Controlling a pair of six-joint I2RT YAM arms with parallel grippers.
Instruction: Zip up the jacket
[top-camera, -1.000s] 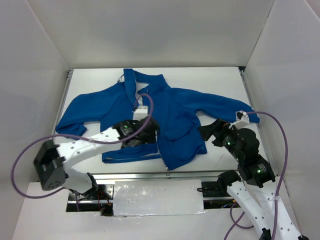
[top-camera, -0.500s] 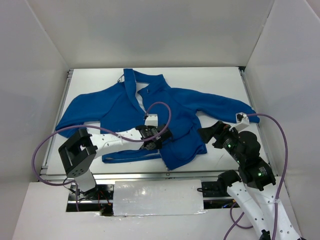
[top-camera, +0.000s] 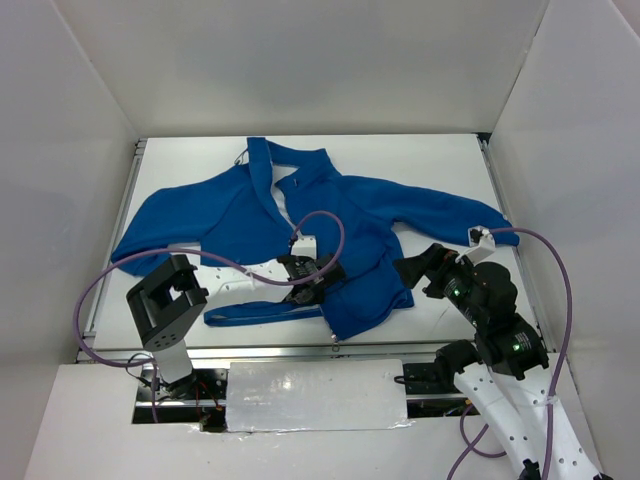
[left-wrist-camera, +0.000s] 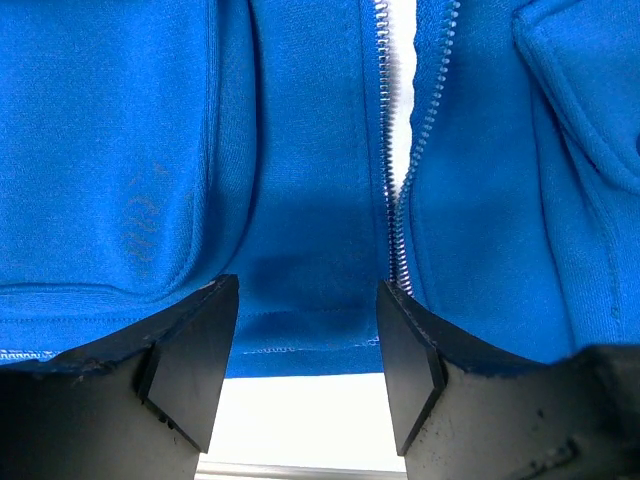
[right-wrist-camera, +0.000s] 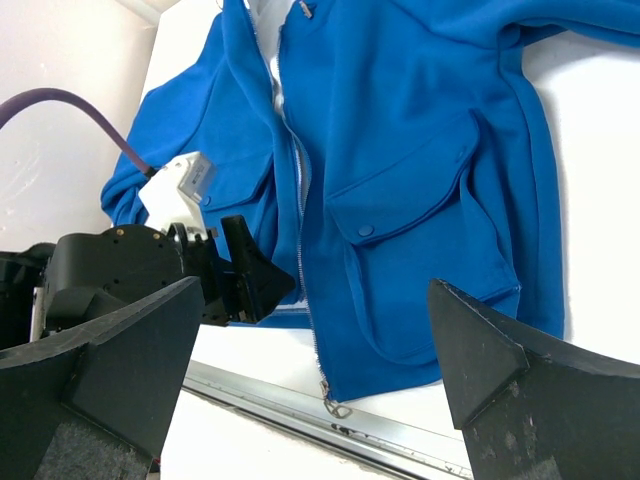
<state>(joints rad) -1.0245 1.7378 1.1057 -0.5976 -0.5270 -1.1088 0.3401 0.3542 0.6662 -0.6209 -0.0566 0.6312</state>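
Note:
The royal-blue jacket (top-camera: 240, 210) lies front-up on the white table, its pale zipper (left-wrist-camera: 400, 200) unzipped with the two tooth rows meeting only near the hem. My left gripper (top-camera: 305, 290) is low over the hem of the left front panel. Its jaws stand apart, astride the hem edge (left-wrist-camera: 305, 290), the right finger (left-wrist-camera: 405, 360) beside the zipper's lower end, nothing clamped. My right gripper (top-camera: 415, 268) hovers wide open off the jacket's right hem corner. In the right wrist view the zipper pull (right-wrist-camera: 335, 405) hangs at the bottom of the right panel (right-wrist-camera: 420, 130).
A metal rail (top-camera: 300, 350) runs along the table's near edge, just below the jacket hem. White walls enclose the table at the back and both sides. The right sleeve (top-camera: 470, 215) stretches toward the right wall; a purple cable (top-camera: 320, 225) loops over the jacket.
My left arm has swung its gripper right and nearer, down to the hem by the zipper, and its jaws have narrowed somewhat. The right arm has barely moved.

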